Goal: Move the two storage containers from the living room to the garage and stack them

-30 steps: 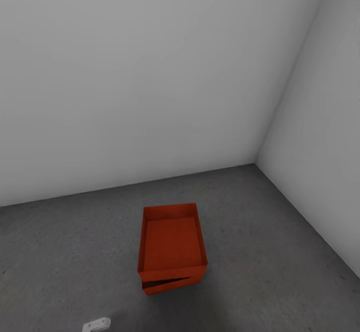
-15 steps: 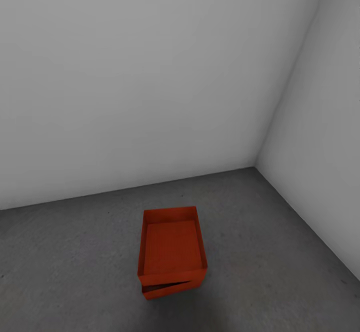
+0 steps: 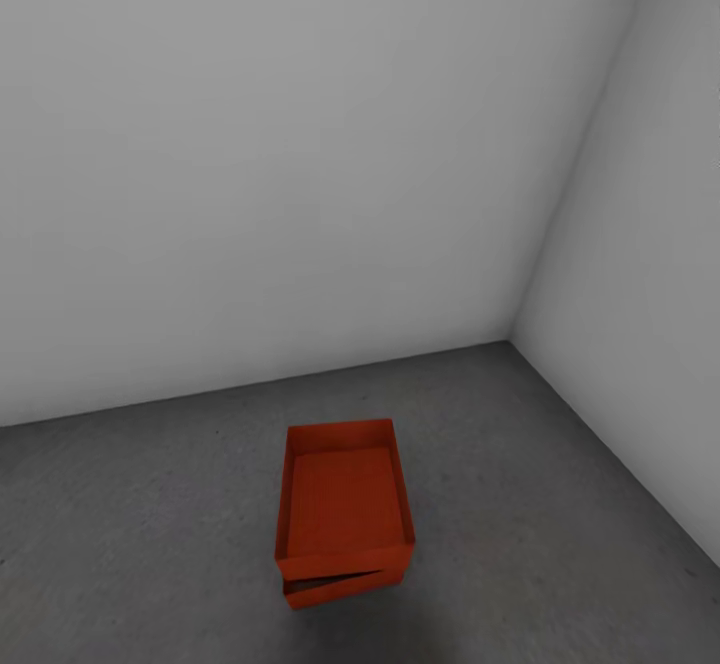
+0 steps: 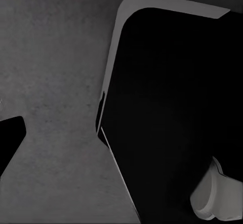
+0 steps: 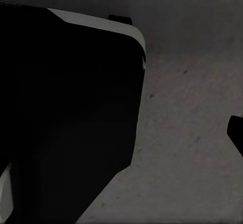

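Bins stacked on garage floor, near the corner of two white walls. Top bin sits on bottom bin, but skewed: the near edge of the lower one pokes out at an angle under the upper one, so the two are not squared up. Both open-top, upright, empty as far as can be seen.

Risk, as judgement: the stack looks done but the twist leaves the top bin resting unevenly on thin rims. A nudge from the base or an arm swinging past could slide it off or tip it into the lower bin at a slant. Trying to straighten it could also shove the whole stack along the concrete, since nothing pins the lower bin. Safest call seems to be leaving it alone and backing straight away.

Arm pose: both arms look tucked low beside the body, wrist cameras looking down at grey concrete with a big dark robot panel close by; same panel shape in the right wrist view. A dark sliver at each wrist view's edge may be a fingertip, too little to judge. Left end effector: cannot tell if open or closed. Right end effector: same, cannot tell. Neither is near the bins.
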Available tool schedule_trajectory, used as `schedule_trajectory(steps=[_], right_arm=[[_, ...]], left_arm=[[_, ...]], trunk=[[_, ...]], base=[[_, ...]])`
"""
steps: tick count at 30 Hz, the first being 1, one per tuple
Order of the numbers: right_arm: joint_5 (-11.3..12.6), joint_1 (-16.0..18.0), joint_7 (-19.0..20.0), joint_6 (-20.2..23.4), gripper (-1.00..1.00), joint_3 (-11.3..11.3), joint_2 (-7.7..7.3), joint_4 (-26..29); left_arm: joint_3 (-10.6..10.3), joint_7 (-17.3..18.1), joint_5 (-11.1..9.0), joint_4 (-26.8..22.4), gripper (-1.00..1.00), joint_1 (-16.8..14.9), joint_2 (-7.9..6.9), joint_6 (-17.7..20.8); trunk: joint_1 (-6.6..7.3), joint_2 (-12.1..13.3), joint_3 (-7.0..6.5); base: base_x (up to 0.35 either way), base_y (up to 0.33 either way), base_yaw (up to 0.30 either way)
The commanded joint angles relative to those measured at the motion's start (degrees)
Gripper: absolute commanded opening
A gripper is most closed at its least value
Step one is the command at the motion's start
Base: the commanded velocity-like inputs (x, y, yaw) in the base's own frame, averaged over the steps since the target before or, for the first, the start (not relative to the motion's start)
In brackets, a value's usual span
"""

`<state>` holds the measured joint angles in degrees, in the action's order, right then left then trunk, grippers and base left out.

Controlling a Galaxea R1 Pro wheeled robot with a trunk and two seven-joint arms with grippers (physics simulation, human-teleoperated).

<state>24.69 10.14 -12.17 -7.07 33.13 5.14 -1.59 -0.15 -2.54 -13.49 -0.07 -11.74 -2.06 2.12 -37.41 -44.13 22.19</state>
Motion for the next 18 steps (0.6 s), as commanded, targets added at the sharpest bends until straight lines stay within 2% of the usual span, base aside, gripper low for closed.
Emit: schedule_trajectory(steps=[1,6,18], right_arm=[[0.54,-0.01,-0.05,-0.32,1.0,0.49,0.05,-0.17],[0.52,-0.11,-0.05,-0.38,1.0,0.47,0.0,-0.15],[0.38,-0.12,-0.05,-0.4,1.0,0.48,-0.1,0.06]], left_arm=[[-0.07,-0.1,-0.37,-0.01,1.0,0.51,0.02,-0.58],[-0.11,-0.1,-0.2,-0.09,1.0,1.47,0.1,-1.87],[-0.09,-0.18,-0.08,-0.6,1.0,1.55,-0.18,-2.02]], trunk=[[-0.01,-0.04,-0.04],[-0.01,-0.04,-0.49],[-0.01,-0.04,-1.58]], base=[[0.0,0.0,0.0],[0.0,0.0,0.0],[0.0,0.0,0.0]])
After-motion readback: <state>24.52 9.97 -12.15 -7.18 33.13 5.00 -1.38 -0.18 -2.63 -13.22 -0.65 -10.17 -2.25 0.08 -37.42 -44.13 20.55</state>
